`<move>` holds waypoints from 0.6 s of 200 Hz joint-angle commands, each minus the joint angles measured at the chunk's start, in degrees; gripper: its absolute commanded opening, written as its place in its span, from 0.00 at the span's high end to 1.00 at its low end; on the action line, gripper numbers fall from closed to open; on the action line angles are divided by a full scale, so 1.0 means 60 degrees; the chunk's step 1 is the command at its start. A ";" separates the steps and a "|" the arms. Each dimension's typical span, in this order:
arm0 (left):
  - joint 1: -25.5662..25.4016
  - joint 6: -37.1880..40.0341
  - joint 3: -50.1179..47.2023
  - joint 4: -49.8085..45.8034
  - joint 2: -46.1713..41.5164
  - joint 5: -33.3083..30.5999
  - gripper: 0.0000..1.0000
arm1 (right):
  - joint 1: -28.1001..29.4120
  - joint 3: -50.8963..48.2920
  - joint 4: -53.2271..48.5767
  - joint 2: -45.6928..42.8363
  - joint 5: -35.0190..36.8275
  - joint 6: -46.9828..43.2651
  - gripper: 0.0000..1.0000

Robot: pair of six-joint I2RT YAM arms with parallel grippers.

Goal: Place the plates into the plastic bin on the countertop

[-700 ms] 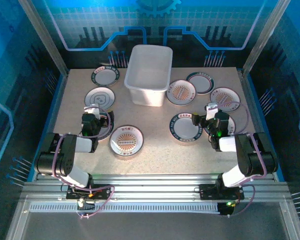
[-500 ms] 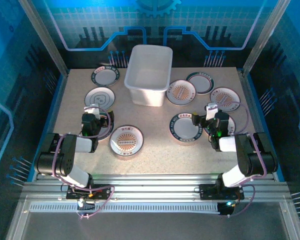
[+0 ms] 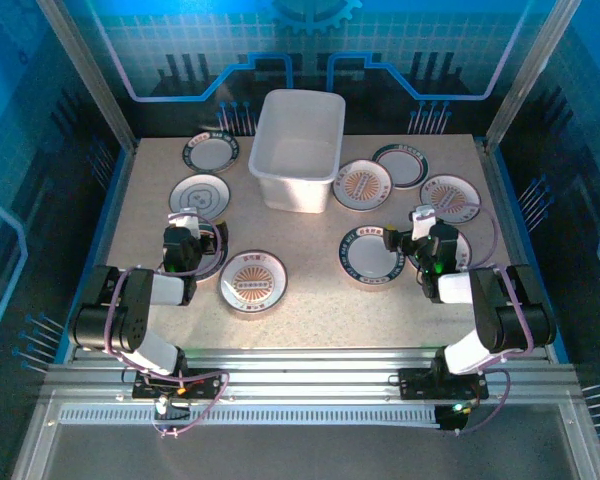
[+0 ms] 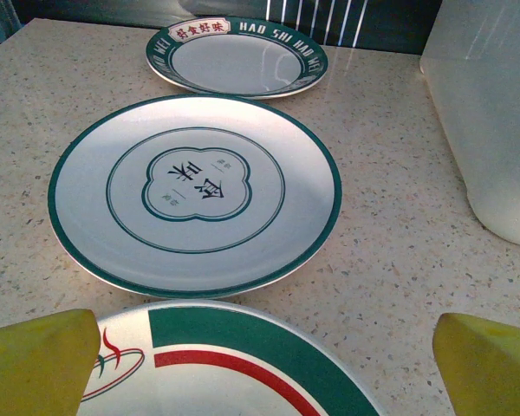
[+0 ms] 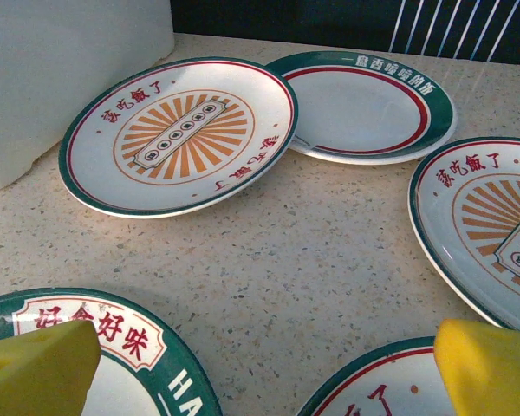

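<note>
Several plates lie flat on the beige countertop (image 3: 310, 310) around the empty white plastic bin (image 3: 298, 148). My left gripper (image 3: 185, 222) hangs open low over a plate with green and red bands (image 4: 234, 373). Ahead of it lie a green-ringed plate (image 4: 195, 195) and a green-rimmed plate (image 4: 236, 59), with the bin wall (image 4: 494, 113) to the right. My right gripper (image 3: 423, 220) is open over bare countertop between a green-rimmed plate (image 5: 113, 355) and another plate edge (image 5: 390, 390). Beyond it sit two orange sunburst plates (image 5: 180, 134) (image 5: 485, 225) and a red-ringed plate (image 5: 364, 104).
Another sunburst plate (image 3: 252, 281) rests near the front between the arms. Blue edges and metal rails (image 3: 310, 385) frame the countertop. The bin stands at the back centre, close to the sunburst plate (image 3: 363, 184) on its right.
</note>
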 commanded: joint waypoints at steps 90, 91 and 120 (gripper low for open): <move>0.0038 -0.0132 0.0966 -0.3272 -0.2638 -0.0447 0.01 | 0.0402 0.1624 -0.4865 -0.3524 0.1637 0.1716 0.00; 0.0042 -0.0161 0.1006 -0.3390 -0.2681 -0.0466 0.01 | 0.0427 0.1736 -0.5008 -0.3537 0.1636 0.1802 0.00; 0.0089 -0.1197 0.2825 -0.7452 -0.3786 -0.0039 0.01 | 0.0943 0.4670 -0.9700 -0.3244 0.1203 0.3197 0.01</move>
